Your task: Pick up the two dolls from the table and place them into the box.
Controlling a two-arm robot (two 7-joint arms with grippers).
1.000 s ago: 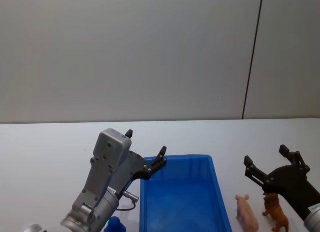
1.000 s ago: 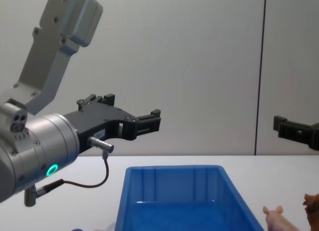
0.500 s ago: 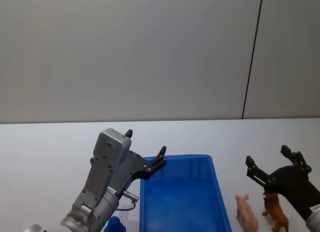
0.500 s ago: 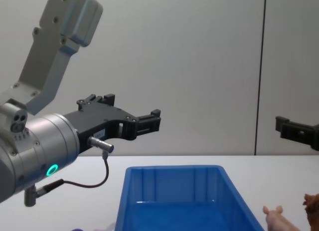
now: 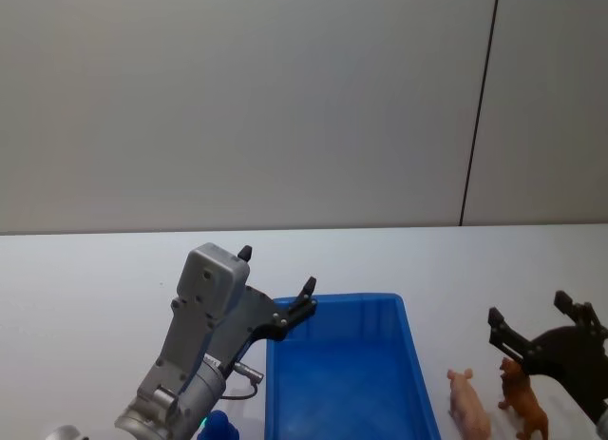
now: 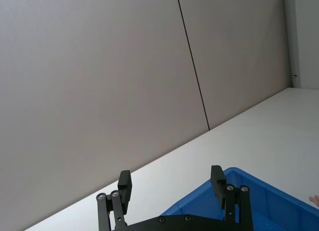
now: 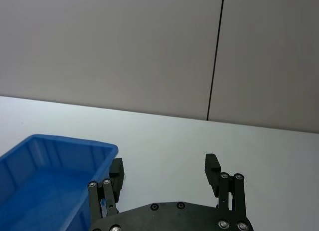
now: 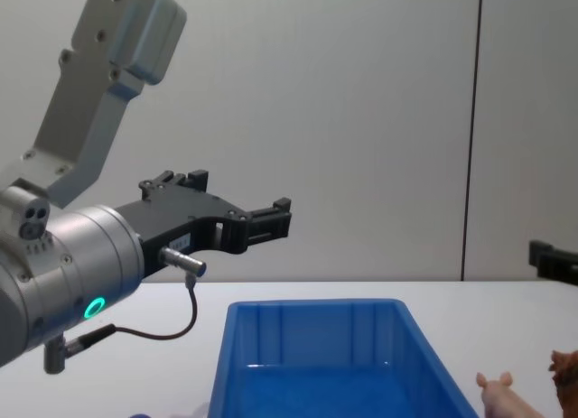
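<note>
White table (image 5: 95, 288) open beyond blue box (image 5: 337, 298). Pink doll (image 5: 468, 402) and brown doll (image 5: 525, 402) stand apart, right of its rim. Right gripper (image 5: 530, 309) hangs spread over the brown doll. Left gripper (image 5: 277, 269) is spread over the box's far-left corner.

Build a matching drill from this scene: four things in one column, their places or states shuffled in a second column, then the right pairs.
Column one
1. box
2. pink doll
3. brown doll
4. left gripper

Column two
A. open, in the air at the box's far left corner
B. on the table, between the box and the other doll
C. bright blue
D. on the table, closest to the open right gripper

Pairs: 1-C, 2-B, 3-D, 4-A.
</note>
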